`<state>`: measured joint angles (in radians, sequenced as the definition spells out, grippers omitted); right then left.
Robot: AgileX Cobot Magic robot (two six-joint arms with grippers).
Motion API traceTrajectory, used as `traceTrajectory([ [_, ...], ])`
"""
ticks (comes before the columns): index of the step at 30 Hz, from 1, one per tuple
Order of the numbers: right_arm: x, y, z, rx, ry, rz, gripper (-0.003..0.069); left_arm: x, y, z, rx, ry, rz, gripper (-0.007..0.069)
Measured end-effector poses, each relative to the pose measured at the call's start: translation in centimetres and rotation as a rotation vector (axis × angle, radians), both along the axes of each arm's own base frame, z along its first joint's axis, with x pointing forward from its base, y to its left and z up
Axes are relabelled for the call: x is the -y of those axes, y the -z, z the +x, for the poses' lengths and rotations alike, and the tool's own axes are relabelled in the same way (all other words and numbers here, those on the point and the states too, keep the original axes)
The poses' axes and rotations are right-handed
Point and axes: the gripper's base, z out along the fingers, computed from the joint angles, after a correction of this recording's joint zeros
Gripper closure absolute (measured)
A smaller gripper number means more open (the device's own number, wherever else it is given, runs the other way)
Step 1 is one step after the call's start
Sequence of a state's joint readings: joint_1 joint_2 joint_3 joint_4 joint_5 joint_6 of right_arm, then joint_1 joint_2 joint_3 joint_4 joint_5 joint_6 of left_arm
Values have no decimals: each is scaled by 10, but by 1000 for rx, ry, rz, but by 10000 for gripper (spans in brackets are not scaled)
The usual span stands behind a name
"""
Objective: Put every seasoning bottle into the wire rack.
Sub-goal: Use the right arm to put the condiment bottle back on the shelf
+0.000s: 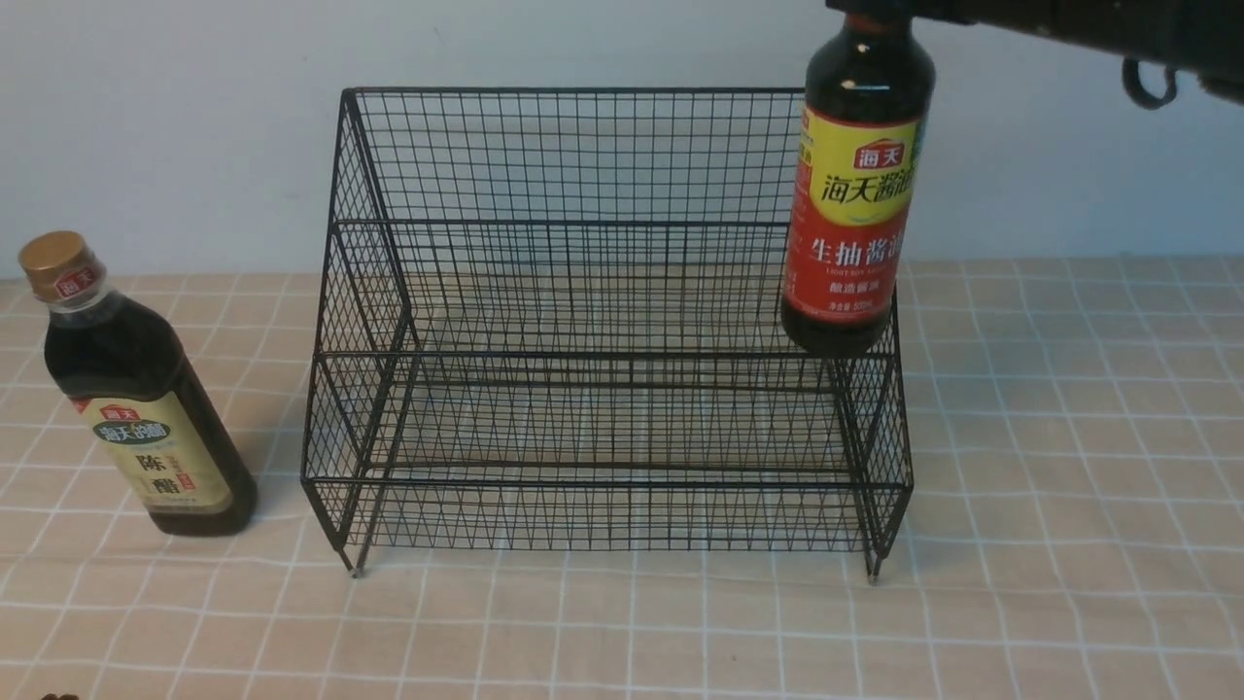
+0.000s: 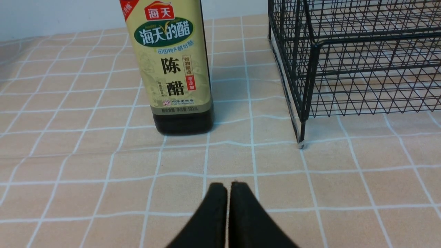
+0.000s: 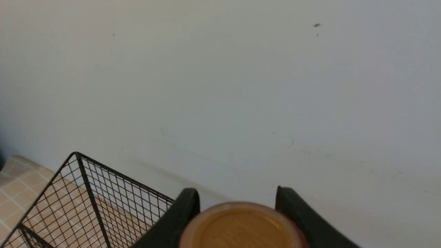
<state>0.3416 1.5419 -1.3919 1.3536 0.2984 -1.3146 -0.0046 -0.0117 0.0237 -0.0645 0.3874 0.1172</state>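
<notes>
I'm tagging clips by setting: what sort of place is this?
Likely a mock kitchen tabletop set up for robot trials: a beige checked tablecloth against a bare white wall, a black two-tier wire-mesh rack, and a gold-capped, beige-labelled bottle of dark seasoning.

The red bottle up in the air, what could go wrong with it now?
1. The right pincer holds the red bottle only by its neck, so the heavy bottle might slip or swing.
2. The bottle seems to hang close to the right side wall of the wire rack, so its bottom might bump the wires and tip instead of landing on a shelf.
</notes>
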Motion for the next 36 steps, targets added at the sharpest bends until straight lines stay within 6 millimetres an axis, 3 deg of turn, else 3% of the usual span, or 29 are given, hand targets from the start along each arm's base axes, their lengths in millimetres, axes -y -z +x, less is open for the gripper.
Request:
traceTrajectory([
  [6,4,4,7,-21,74,60,392,0,0,0,0,0,0,631],
  [15,1,6,8,-36,51,66,392,0,0,0,0,0,0,631],
  [23,-17,30,8,-75,-165,-103,392,0,0,0,0,0,0,631],
  [36,-17,46,13,-139,-161,-156,392,0,0,0,0,0,0,631],
])
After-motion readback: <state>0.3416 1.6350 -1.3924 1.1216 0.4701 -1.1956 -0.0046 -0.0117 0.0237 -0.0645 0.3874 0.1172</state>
